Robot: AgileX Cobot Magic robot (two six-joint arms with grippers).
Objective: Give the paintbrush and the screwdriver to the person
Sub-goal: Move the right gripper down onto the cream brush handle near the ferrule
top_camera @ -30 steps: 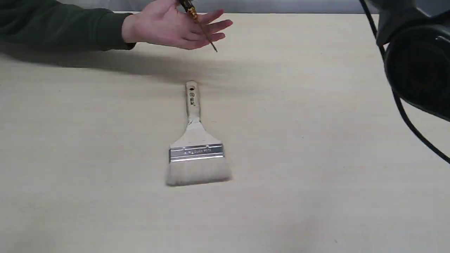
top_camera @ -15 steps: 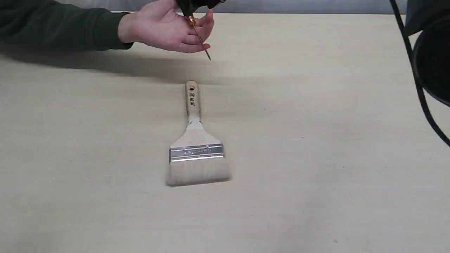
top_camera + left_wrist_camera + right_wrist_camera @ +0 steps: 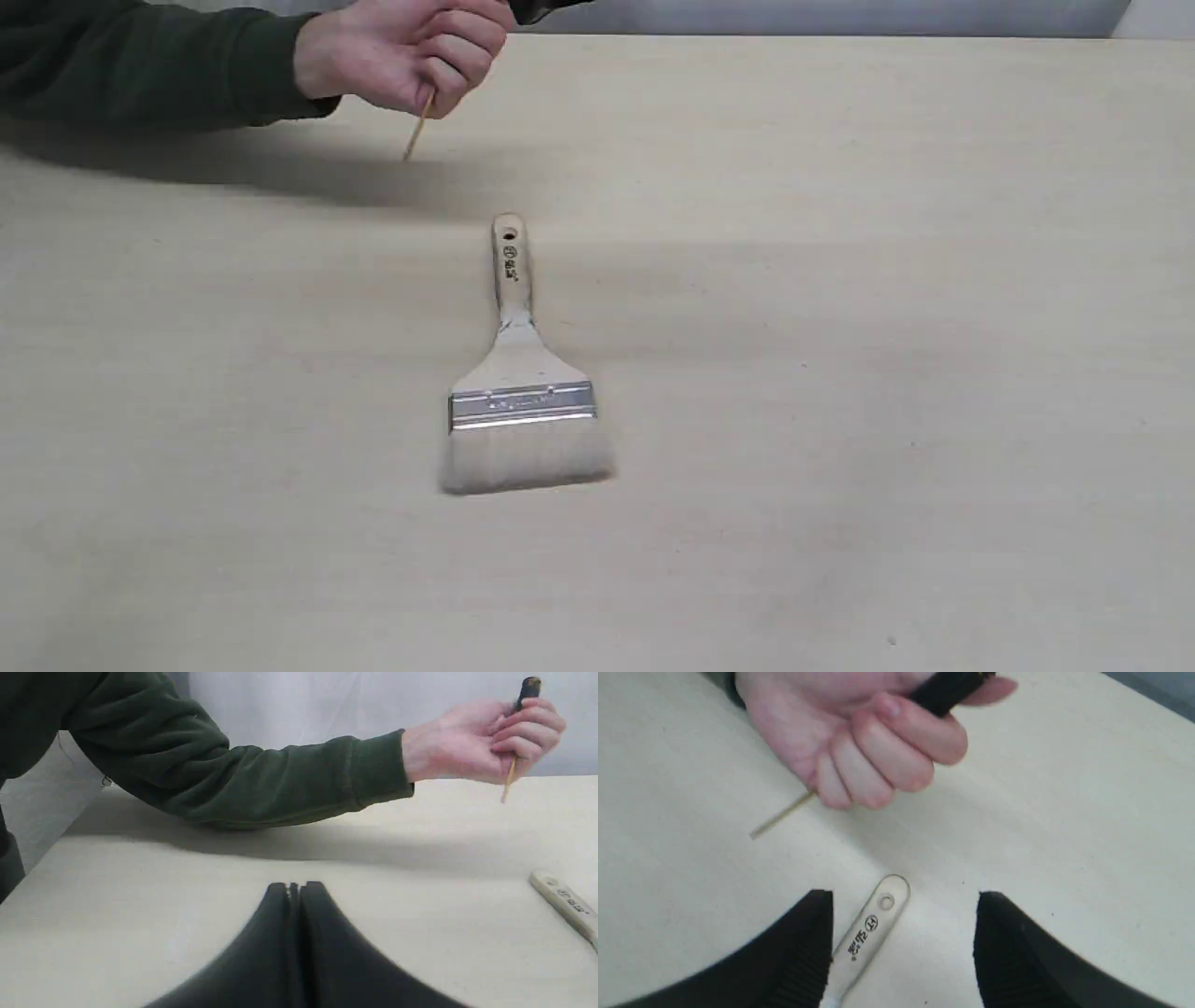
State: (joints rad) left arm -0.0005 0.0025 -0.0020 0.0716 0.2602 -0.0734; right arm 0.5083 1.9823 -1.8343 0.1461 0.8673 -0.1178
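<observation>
Holding the screwdriver (image 3: 417, 131) in a closed fist: the person's hand (image 3: 401, 51), at the far edge of the desk (image 3: 840, 373), left of centre. Green sleeve (image 3: 140, 65) runs off to the left. The black handle pokes out of the top of the fist and the thin gold shaft out of the bottom, tip slanting down, seemingly clear of the desk. No pincer is on it. Judgement: first handover done.

Brush (image 3: 516, 373) lies flat mid-desk, hole end pointing far, bristles near. It is nearer than the hand and apart from it, with nothing gripping it.

Right pincer (image 3: 903, 896): jaws wide apart and empty, held high and well off the brush handle, which shows between them. It is still too high to close.

Left pincer (image 3: 295, 886): jaws pressed together with nothing between them, over bare desk and facing the sleeve.

Left to do: grasp the brush, lift it, pass it to the hand. Roughly halfway.
</observation>
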